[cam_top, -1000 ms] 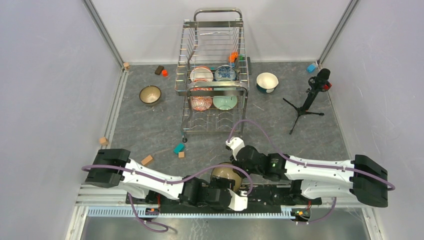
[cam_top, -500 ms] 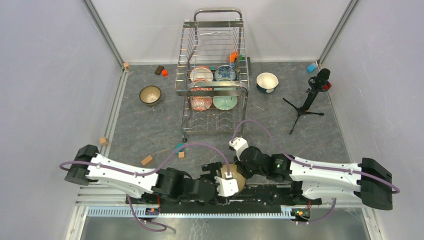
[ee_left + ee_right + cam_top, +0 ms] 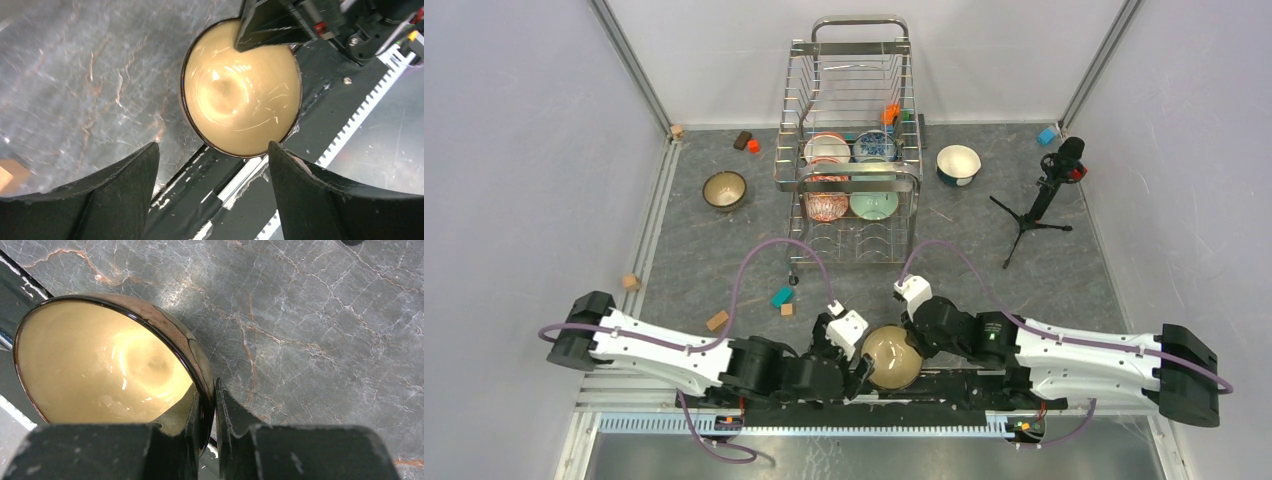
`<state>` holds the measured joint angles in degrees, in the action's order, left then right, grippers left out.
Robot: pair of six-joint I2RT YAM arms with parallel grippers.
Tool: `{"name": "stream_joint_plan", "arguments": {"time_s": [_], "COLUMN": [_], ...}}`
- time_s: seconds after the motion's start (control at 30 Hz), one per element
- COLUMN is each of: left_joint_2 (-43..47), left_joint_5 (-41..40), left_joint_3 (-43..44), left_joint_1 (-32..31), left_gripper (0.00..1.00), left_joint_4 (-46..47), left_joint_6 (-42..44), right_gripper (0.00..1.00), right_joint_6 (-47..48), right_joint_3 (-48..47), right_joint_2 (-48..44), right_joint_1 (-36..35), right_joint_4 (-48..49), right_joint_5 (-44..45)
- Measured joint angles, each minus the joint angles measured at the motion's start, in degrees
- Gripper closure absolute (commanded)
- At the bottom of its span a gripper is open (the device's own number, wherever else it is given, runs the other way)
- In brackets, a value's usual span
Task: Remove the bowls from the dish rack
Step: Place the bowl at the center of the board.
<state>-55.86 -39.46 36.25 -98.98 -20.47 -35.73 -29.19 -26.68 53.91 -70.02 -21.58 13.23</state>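
**Cream-lined bowl in right pincer; left pincer released**

- **Cream-lined bowl** (image 3: 100,370): glossy cream inside, dark brown rim and outer wall. It sits over the near edge of the desk (image 3: 714,260) and the black base rail (image 3: 964,383). Whether it rests there or hangs cannot be told.
- **Right pincer** (image 3: 207,405): clenched on that bowl's rim, one finger inside the wall and one outside.
- **Left pincer** (image 3: 212,147): released, fingers spread wide. The cream-lined bowl lies just ahead of its tips, touching neither.
- **Dish rack** (image 3: 856,177): upright on the desk, well ahead of both pincers.
  - Nearer row: red-patterned bowl (image 3: 826,205) and pale green bowl (image 3: 873,203).
  - Behind them: white bowl (image 3: 827,148) and blue-patterned bowl (image 3: 875,146).
- **Brown bowl** (image 3: 724,189): on the desk, far ahead and left of the left pincer.
- **Teal-and-white bowl** (image 3: 958,163): on the desk, far ahead of the right pincer, beside the rack.
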Motion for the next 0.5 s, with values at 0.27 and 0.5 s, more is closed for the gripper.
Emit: {"name": "stream_joint_plan", "arguments": {"time_s": [0.27, 0.5], "left_joint_2": [-12.90, -16.87], "left_joint_5": [-0.11, 1.14], "left_joint_3": [2.21, 4.59], "left_joint_1": [3.80, 7.04], "left_gripper": [0.44, 0.66], "left_joint_4": [-3.15, -5.16], "left_joint_6": [-16.13, -21.42], "right_gripper": [1.00, 0.81], "right_joint_6": [-1.22, -1.68], "right_joint_3": [0.09, 0.07], "right_joint_2": [-0.35, -0.42], "right_joint_1": [0.00, 0.00], "right_joint_4": [-0.57, -0.76], "right_joint_5": [0.57, 0.61]}}
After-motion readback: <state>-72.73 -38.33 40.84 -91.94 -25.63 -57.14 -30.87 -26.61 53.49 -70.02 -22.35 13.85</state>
